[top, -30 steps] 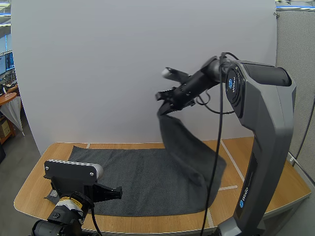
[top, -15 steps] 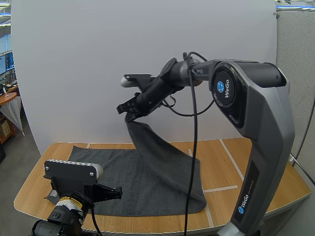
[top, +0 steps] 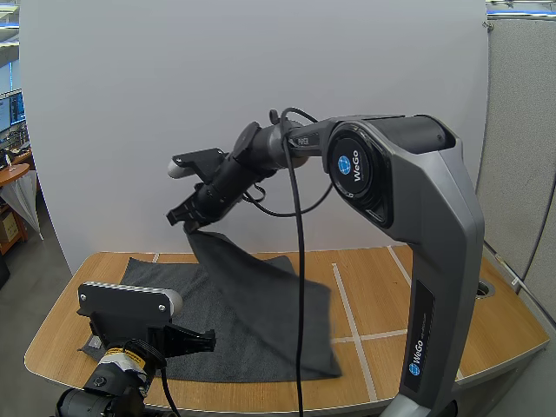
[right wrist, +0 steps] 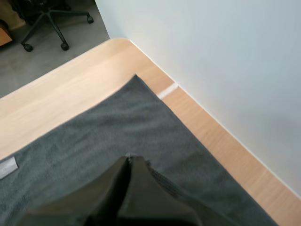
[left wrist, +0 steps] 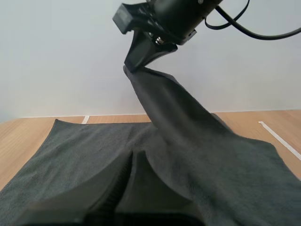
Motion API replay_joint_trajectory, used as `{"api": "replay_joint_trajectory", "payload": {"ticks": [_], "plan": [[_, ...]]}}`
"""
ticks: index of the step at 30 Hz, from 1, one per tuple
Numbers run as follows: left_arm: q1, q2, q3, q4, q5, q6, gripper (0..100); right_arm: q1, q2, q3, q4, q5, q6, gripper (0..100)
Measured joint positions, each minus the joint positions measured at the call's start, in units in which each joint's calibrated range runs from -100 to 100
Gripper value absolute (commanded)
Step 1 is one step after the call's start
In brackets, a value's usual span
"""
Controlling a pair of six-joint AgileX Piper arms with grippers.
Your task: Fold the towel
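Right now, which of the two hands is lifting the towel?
The right hand, raised high over the table, pinches the towel by a corner; the left hand hangs low by the front edge, shut on nothing.

"WeGo" is printed on the right arm's [top: 426, 226] round joint cap [top: 352, 165] and its lower link [top: 415, 354].

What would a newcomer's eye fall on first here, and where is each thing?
The right gripper, raised high over the wooden table, pinches a corner of the dark grey towel, which slopes down from it to the part lying flat on the tabletop. The left gripper sits low at the near left edge, fingers together over the cloth.
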Motion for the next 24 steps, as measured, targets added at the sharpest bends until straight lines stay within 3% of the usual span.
{"api": "replay_joint_trajectory", "payload": {"ticks": [11, 24], "plan": [[0.0, 0.0, 0.0, 0.0, 0.0, 0.0, 0, 2.5, 3.7, -5.0, -0.5, -1.4, 0.8, 0], [0.0, 0.0, 0.0, 0.0, 0.0, 0.0, 0, 5.9, 8.9, -5.1, -3.0, -19.3, 1.5, 0]]}}
